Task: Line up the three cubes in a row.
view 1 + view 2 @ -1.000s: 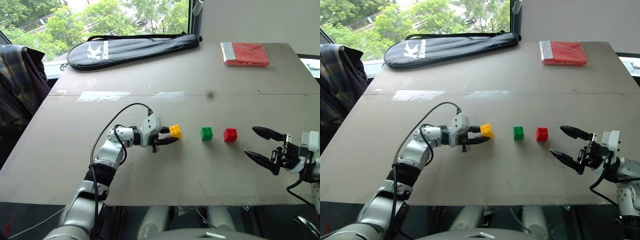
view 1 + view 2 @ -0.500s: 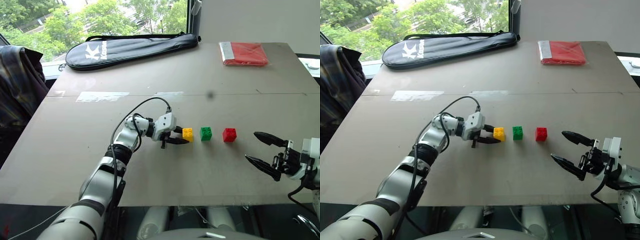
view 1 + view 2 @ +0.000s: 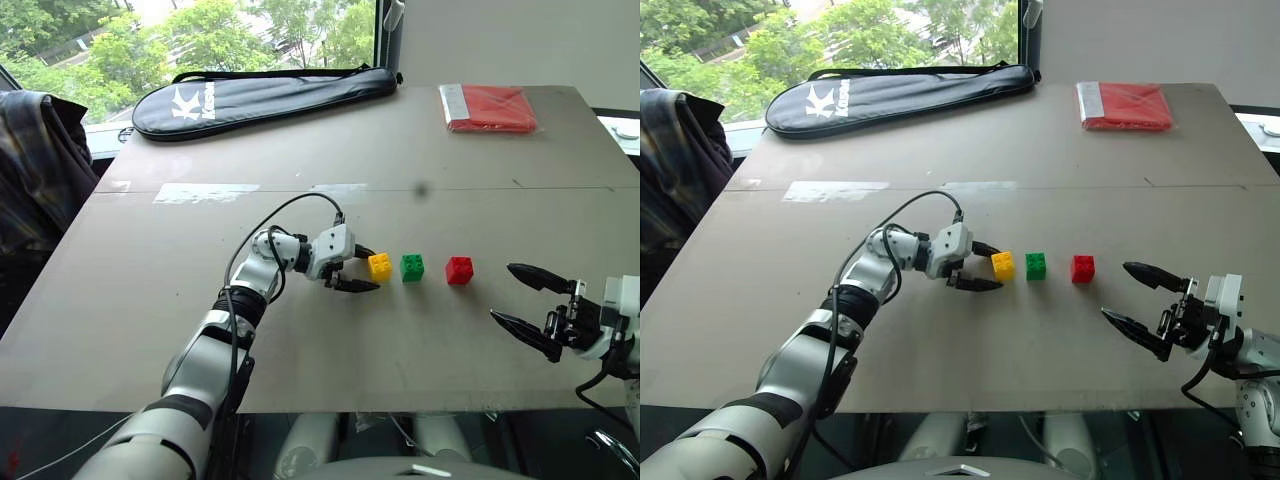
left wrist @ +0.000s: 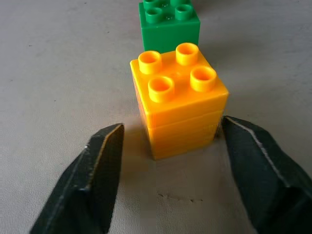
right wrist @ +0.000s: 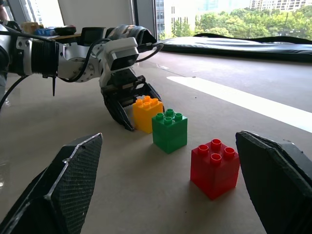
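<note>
— The left gripper has just let go: its fingers now stand apart on either side of the yellow cube, which sits on the table just beside the green cube.

— And the red cube?

— Further right, same line. Right gripper gapes wide, empty. The row looks done.

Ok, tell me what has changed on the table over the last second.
The left gripper carried the yellow cube to the right, set it on the table close beside the green cube, and let go: its fingers now stand open on either side of it. The green cube, the red cube and the open right gripper stayed where they were.
</note>
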Tool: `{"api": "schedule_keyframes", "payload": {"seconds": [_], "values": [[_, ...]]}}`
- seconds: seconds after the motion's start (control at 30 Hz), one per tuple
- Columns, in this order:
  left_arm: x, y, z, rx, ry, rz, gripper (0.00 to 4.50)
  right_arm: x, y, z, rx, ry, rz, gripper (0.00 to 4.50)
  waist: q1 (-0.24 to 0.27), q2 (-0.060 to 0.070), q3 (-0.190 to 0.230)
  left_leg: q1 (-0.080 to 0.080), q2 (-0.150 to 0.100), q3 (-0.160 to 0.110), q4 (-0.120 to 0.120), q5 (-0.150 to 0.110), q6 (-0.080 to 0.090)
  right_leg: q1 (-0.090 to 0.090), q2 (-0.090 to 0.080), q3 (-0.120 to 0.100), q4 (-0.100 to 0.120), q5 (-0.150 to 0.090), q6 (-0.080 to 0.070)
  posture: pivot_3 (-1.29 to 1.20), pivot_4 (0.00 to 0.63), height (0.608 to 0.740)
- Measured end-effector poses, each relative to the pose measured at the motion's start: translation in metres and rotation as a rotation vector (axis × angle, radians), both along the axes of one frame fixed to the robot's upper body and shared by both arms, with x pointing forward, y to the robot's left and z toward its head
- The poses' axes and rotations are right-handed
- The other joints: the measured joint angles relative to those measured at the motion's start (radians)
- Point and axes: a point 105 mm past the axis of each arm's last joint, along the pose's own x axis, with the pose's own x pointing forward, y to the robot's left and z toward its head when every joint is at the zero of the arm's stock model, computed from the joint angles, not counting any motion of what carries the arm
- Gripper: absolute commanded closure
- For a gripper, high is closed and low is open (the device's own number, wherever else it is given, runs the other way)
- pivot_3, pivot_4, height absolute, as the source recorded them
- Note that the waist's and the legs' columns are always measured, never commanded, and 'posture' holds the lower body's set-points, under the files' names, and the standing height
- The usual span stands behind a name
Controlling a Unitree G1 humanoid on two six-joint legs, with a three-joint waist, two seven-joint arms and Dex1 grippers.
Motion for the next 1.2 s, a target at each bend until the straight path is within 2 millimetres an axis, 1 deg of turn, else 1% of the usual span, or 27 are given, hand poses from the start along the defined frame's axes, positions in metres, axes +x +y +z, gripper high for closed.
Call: {"api": "schedule_keyframes", "payload": {"seconds": [0.3,0.53,0.67,0.93,1.2], "values": [[0.004,0.002,0.002,0.006,-0.048,0.024,0.04,0.003,0.0,0.002,-0.005,-0.011,0.008,0.0,-0.001,0.0,0.0,0.001,0.0,0.0,0.0,0.0,0.0,0.0,0.0,0.0,0.0,0.0,0.0,0.0,0.15,0.712],[0.003,0.006,0.001,-0.025,-0.047,0.055,0.04,0.005,-0.001,-0.001,-0.005,0.001,0.01,0.0,-0.005,0.0,0.0,0.001,0.0,0.0,0.0,0.0,0.0,0.0,0.0,0.001,0.001,0.0,0.0,0.0,0.15,0.712],[0.002,0.005,-0.001,-0.054,-0.031,0.081,0.04,0.006,-0.001,-0.002,-0.012,0.002,0.011,0.0,-0.002,0.0,0.0,0.001,0.0,0.0,0.0,0.0,0.0,0.0,0.0,0.0,0.001,0.0,0.0,0.0,0.15,0.712],[0.004,0.005,-0.001,-0.06,-0.022,0.109,0.04,0.007,0.0,-0.001,-0.021,-0.005,0.015,0.0,0.0,0.0,0.0,0.001,0.0,0.0,0.0,0.0,0.0,0.0,0.0,0.0,0.001,0.0,0.0,0.0,0.15,0.712],[0.004,0.012,-0.001,-0.064,-0.03,0.139,0.04,0.007,0.001,-0.002,-0.025,-0.009,0.023,0.0,-0.007,0.0,0.0,0.001,0.0,0.0,0.0,0.0,0.0,0.0,0.0,0.001,0.001,0.0,0.0,0.0,0.15,0.712]]}}
